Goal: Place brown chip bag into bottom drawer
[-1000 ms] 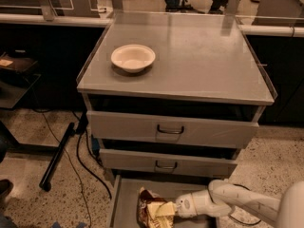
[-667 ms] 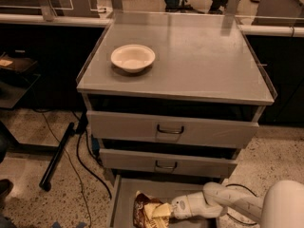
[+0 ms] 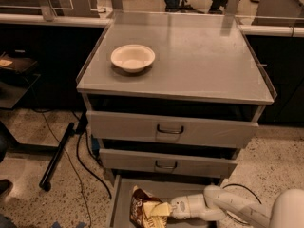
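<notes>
My gripper (image 3: 159,209) is low at the near edge, reaching in from the right over the open bottom drawer (image 3: 121,196), closed on the right edge of the brown chip bag (image 3: 141,204). The bag sits crumpled inside the drawer, toward its left side. An off-white bowl (image 3: 133,57) stands on the cabinet top (image 3: 204,56), far left; the two upper drawers (image 3: 142,127) are pushed nearly in.

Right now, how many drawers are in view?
3: top drawer, middle drawer, and bottom drawer, pulled out, holding the brown chip bag, with the claw at the bag. None seem hidden.
</notes>
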`<state>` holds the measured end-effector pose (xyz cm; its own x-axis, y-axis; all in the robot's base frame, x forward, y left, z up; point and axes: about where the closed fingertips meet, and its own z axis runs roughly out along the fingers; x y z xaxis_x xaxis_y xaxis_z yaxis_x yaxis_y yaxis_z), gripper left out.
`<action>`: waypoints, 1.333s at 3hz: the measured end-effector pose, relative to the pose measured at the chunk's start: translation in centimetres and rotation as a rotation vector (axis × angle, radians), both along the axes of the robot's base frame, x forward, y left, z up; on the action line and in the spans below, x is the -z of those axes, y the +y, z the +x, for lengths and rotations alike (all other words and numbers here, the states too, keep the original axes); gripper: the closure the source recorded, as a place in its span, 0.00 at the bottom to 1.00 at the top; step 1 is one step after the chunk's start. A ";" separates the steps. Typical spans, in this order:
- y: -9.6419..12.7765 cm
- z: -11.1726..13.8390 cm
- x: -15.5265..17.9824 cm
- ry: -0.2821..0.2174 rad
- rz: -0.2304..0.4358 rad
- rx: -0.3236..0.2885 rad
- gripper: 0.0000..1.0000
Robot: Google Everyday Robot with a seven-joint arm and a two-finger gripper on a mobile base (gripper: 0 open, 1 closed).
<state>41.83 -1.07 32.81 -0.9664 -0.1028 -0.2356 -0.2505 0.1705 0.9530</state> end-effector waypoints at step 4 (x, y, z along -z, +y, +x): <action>3.8 1.9 -2.5 -0.136 0.078 -0.005 1.00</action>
